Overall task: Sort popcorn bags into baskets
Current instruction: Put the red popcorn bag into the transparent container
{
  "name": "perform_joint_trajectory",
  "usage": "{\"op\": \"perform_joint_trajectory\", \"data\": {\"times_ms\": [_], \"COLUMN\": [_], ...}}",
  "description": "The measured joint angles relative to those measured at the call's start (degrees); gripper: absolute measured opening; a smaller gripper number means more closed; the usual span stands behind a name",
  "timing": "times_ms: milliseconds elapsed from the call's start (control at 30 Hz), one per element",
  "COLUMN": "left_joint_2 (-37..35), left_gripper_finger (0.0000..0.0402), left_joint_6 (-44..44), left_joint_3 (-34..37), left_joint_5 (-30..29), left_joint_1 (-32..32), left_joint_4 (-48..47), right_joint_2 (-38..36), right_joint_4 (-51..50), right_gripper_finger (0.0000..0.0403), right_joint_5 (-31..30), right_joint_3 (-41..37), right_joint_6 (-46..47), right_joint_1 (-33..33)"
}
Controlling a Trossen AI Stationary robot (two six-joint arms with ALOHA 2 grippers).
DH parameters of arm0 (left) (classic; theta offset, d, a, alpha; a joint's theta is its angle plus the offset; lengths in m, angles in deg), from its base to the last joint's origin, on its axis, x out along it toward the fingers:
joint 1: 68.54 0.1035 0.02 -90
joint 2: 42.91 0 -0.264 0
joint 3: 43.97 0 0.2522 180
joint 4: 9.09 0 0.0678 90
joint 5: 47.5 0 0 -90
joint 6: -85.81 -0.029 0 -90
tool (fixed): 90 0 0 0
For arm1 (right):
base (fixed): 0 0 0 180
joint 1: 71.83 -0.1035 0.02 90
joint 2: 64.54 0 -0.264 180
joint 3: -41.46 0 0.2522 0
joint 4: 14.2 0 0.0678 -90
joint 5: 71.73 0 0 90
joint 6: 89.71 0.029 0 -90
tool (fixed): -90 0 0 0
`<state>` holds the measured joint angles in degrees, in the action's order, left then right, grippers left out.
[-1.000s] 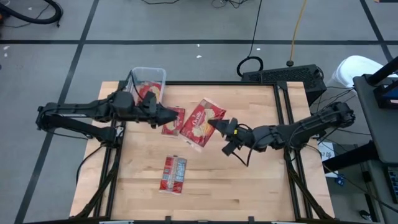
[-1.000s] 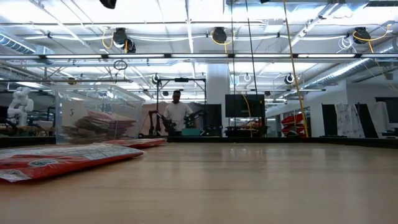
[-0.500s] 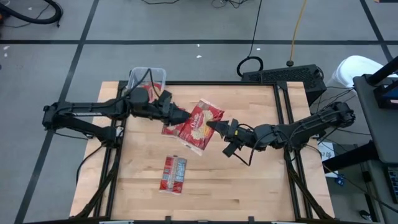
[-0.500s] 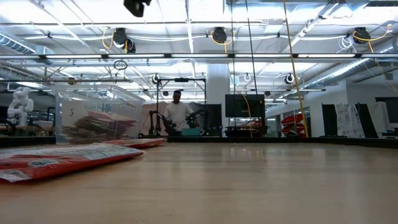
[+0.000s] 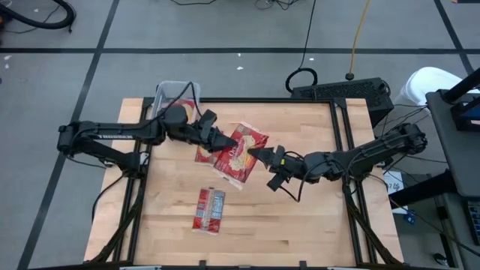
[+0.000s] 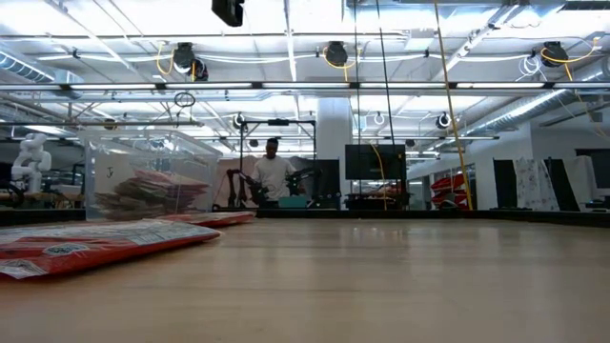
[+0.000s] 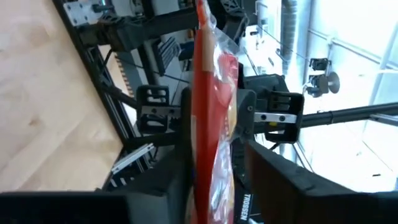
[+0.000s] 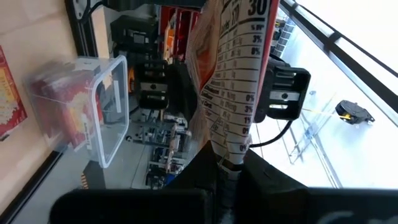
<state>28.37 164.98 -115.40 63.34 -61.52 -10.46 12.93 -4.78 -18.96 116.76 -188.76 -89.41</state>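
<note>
High view: L hand [image 5: 225, 143] closes on and R hand [image 5: 259, 154] pinches one popcorn bag [image 5: 241, 150] at frame centre, above the desk [image 5: 300, 225]; a 2nd bag [image 5: 204, 152] lies partly under it, a 3rd bag [image 5: 210, 209] sits lower centre. Clear basket [image 5: 177, 95] at upper left, w/ red packets inside. Low view: basket [image 6: 148, 176] at left w/ bags stacked in it; nearest bag [image 6: 91, 246] lies flat at lower left; a person [image 6: 272, 174] stands far behind. L wrist view: fingers [image 7: 180, 180] still apart around the bag [image 7: 211, 112] edge-on. R wrist view: R hand pressed together on the bag's nutrition panel [image 8: 239, 81].
</note>
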Motion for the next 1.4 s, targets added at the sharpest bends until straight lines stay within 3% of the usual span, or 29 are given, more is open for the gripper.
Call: {"op": "perform_joint_trajectory", "data": {"times_ms": [367, 600, 767, 967, 1267, 1400], "left_joint_2": [0.02, 0.0, 0.0, -1.29, -5.46, -7.68], "left_gripper_finger": [0.0016, 0.004, 0.0015, 0.0025, 0.0015, 0.0015], "left_joint_6": [-1.3, -1.08, -1.27, -2.18, -6.96, -9.16], "left_joint_3": [0.0, 0.0, 0.0, 0.0, -0.01, -0.02], "left_joint_5": [6.16, 7.8, 10.19, 10.91, 10.83, 10.68], "left_joint_1": [2.45, 4.12, 6.24, 9.0, 14.01, 16.63], "left_joint_4": [0.41, 0.81, 0.87, 0.76, -1.14, -4.46], "right_joint_2": [0.02, 0.02, 0.02, 0.0, 0.0, 0.0], "right_joint_4": [-2.22, -2.05, -2.2, -2.19, -3.94, -6.92], "right_gripper_finger": [0.0023, 0.0047, 0.0079, 0.012, 0.0164, 0.0169], "right_joint_5": [-0.02, -0.64, -2.3, -6.18, -15.49, -15.65], "right_joint_3": [0.0, 0.0, 0.0, 0.0, -0.02, -0.02], "right_joint_6": [0.81, 8.77, 15.19, 26.43, 56.23, 70.43], "right_joint_1": [0.7, 1.44, 1.42, 0.34, -1.02, -1.61]}}
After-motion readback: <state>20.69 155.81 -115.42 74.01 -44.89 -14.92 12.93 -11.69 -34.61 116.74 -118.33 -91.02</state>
